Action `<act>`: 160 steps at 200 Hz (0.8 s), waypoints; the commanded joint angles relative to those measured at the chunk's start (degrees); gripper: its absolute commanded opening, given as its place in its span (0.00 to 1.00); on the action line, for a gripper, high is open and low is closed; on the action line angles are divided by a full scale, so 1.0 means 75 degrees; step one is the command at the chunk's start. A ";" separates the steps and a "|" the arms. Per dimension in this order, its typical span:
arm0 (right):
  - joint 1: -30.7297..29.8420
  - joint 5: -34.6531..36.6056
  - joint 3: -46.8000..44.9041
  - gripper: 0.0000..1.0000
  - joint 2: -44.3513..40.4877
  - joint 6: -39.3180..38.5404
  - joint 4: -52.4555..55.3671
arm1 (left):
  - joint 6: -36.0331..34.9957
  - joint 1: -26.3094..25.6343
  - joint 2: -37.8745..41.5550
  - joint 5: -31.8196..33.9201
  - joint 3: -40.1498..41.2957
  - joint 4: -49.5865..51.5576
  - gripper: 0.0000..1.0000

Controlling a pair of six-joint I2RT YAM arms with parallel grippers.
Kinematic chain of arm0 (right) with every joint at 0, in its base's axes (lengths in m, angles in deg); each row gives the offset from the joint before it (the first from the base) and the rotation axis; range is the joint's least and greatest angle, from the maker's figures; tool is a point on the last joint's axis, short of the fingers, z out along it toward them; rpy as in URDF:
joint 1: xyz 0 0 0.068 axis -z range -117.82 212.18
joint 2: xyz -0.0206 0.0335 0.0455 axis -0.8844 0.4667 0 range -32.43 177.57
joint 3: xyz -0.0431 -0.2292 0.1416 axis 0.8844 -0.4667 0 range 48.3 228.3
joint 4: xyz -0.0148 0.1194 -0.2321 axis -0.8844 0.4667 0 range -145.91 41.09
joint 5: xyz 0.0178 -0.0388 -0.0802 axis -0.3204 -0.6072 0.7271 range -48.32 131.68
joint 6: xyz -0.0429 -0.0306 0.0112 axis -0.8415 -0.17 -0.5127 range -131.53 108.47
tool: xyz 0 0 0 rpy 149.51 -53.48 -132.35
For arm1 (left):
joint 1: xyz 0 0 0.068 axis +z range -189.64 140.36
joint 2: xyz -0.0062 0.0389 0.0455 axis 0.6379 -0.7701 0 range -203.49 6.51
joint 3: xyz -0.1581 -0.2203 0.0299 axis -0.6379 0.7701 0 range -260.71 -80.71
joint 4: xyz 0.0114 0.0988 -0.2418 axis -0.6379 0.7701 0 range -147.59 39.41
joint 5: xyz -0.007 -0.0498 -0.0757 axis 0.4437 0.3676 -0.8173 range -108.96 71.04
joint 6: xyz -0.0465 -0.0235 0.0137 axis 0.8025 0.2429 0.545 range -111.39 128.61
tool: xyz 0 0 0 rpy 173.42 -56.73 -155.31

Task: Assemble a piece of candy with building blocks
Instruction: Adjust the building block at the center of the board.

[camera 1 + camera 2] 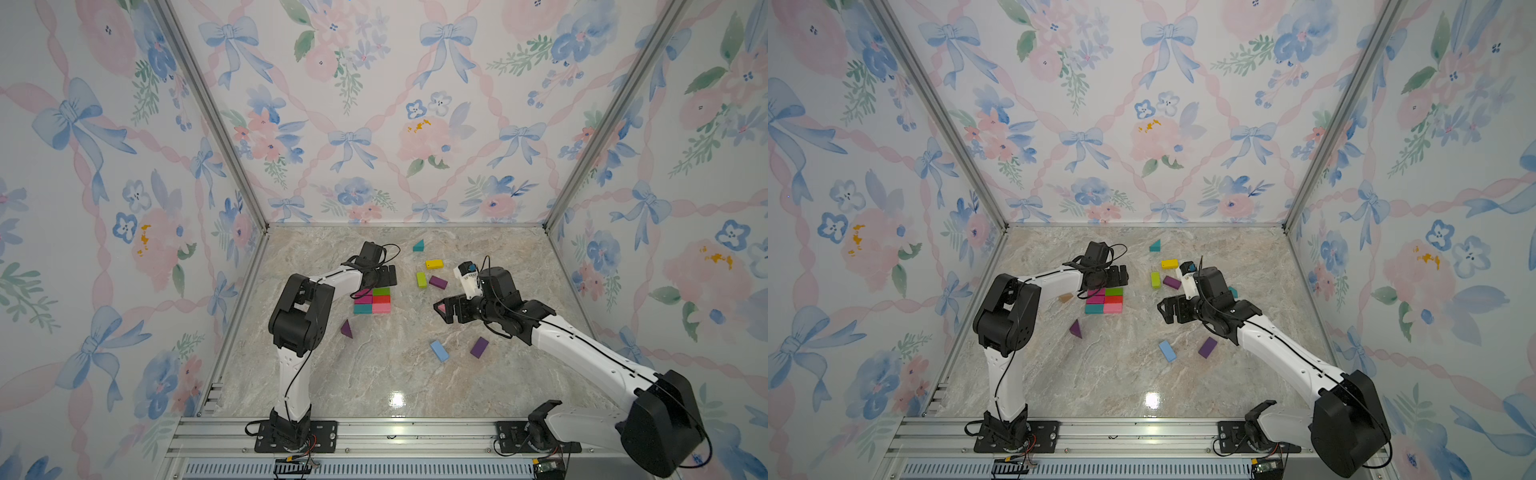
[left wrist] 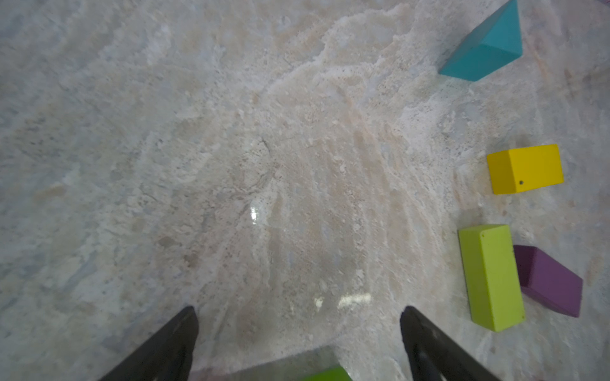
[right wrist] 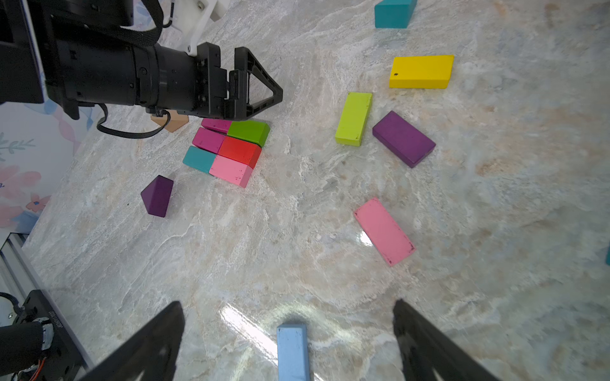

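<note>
Six bricks form a tight cluster (image 1: 372,301) on the marble: two magenta, green, red, teal and pink (image 3: 227,151). My left gripper (image 1: 386,275) hovers open just over the cluster's far edge; its wrist view shows empty fingers (image 2: 185,333) above bare table, with the green brick (image 2: 326,374) at the frame edge. My right gripper (image 1: 444,309) hangs open and empty above a loose pink brick (image 3: 384,231). A blue brick (image 3: 292,351) lies on the table below, untouched.
Loose blocks lie around: teal prism (image 1: 419,246), yellow brick (image 1: 434,264), lime brick (image 1: 421,280) beside a purple brick (image 1: 438,282), purple prism (image 1: 346,329), another purple brick (image 1: 479,347), and a tan prism (image 1: 1065,297) under the left arm. Flowered walls enclose three sides.
</note>
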 commanded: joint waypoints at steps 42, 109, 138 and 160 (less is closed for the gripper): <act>0.0077 -0.0048 -0.0076 0.99 -0.0173 0.0044 -0.0008 | -0.0194 -0.0084 0.0359 -0.0039 0.0287 0.0413 0.98; 0.0071 -0.0028 -0.0112 0.99 -0.0228 0.0060 0.0004 | -0.0219 -0.0107 0.0384 -0.0030 0.0201 0.0467 0.98; 0.0077 -0.0027 -0.0132 0.99 -0.0226 0.0056 0.0038 | -0.0288 -0.0091 0.0400 0.0011 -0.0099 0.0520 0.98; 0.0076 0.0016 -0.0143 0.99 -0.0280 0.0027 0.0097 | -0.0357 -0.0015 0.0455 0.0011 -0.0411 0.0626 0.98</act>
